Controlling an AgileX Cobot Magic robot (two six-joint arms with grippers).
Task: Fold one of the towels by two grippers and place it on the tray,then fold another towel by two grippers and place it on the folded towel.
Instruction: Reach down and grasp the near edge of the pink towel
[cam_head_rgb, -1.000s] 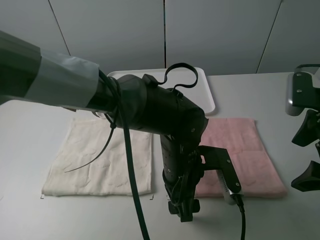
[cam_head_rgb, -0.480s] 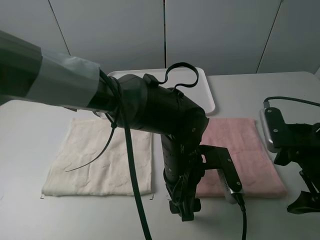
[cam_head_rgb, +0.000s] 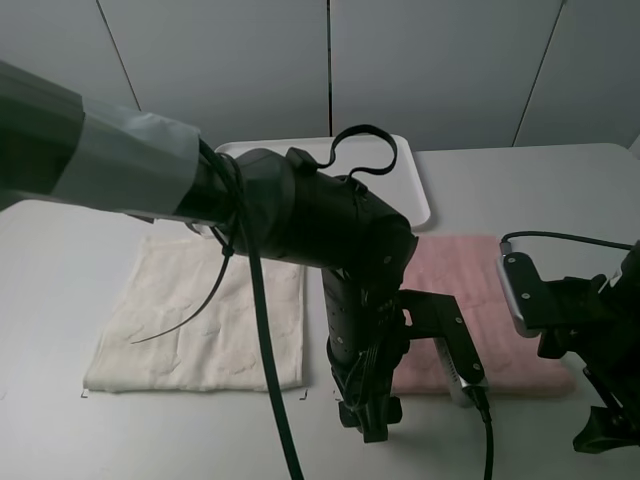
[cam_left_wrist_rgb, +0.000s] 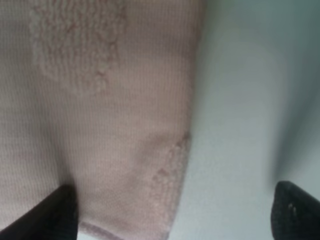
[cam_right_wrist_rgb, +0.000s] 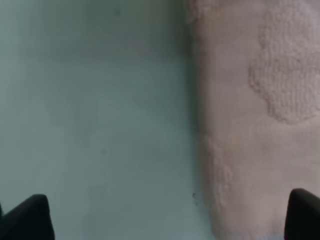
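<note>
The left pincer (cam_left_wrist_rgb: 175, 215) and right pincer (cam_right_wrist_rgb: 165, 220) both stood released, jaws wide, each straddling a side edge of the pale pink towel (cam_head_rgb: 480, 280) close to a near corner. A clean pickup would probably need both to sink level and nip only cloth, right at the corners. The towel lay flat on the pale grey bench (cam_head_rgb: 520, 190), beside the cream-white towel (cam_head_rgb: 180, 310) and in front of the white tray (cam_head_rgb: 410, 185), with plain grey wall panels (cam_head_rgb: 440, 70) behind.

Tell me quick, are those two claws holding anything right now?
Left gripper: open, holding nothing, over a corner of the pink towel.
Right gripper: open, holding nothing, over that towel's edge.
</note>
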